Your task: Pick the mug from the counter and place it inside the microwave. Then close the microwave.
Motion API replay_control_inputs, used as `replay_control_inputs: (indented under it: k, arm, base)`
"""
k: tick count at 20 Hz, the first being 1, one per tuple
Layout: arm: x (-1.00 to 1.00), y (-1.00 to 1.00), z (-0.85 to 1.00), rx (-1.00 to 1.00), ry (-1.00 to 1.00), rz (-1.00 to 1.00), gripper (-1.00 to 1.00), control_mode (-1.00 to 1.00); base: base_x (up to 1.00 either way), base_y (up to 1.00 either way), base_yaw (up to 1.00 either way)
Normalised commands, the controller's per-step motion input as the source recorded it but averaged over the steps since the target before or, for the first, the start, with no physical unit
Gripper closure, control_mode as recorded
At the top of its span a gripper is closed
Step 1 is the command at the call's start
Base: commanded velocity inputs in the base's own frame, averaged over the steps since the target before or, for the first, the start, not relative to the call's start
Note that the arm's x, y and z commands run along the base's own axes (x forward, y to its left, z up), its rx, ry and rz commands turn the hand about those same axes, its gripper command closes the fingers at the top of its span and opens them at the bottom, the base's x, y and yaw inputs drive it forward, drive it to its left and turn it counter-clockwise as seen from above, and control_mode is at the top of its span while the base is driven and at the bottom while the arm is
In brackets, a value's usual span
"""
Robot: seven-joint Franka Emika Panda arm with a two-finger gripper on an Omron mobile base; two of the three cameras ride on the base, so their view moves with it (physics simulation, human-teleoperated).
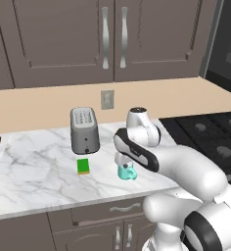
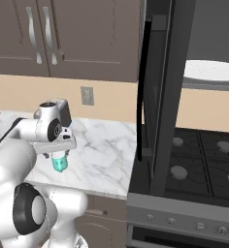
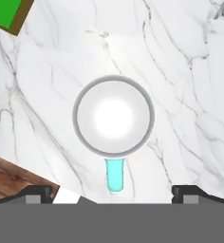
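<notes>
Now we see the teal mug (image 3: pixel 114 115) standing upright on the marble tabletop (image 3: pixel 180 71) straight below our gripper (image 3: pixel 113 192), jaws spread wide on both sides, its handle pointing between the two fingertips.

Glossy white arm (image 1: pixel 186 171), dark joints

Bare counter (image 3: pixel 180 71) around mug (image 3: pixel 114 115)

Dark brown wall cabinets (image 1: pixel 88 39) with silver handles hang above a beige wall (image 1: pixel 49 105) bearing an outlet (image 1: pixel 107 99).
</notes>
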Motion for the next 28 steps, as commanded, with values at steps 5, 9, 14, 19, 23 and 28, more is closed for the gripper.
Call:
replay_control_inputs:
  k: [5,9,14,19,23,28]
  arm:
    - [-0.11,0.0,-0.19,0.0,-0.01,0.0,-1.0,-1.0]
    - [-0.04,0.0,-0.23,0.0,0.0,0.0,-1.0,-1.0]
    - [0.0,0.0,-0.21,0.0,0.0,0.0,-1.0,-1.0]
    - [0.0,0.0,-0.06,0.0,0.0,0.0,-1.0,-1.0]
    - [0.05,0.0,0.0,0.0,0.0,0.0,-1.0,-1.0]
    - [0.0,0.0,-0.01,0.0,0.0,0.0,-1.0,-1.0]
  base:
    - [0.0,0.0,0.0]
    - [0.0,0.0,0.0]
    - [0.0,0.0,0.0]
    - [0.0,0.0,0.0]
    - [0.0,0.0,0.0]
    - [0.0,0.0,0.0]
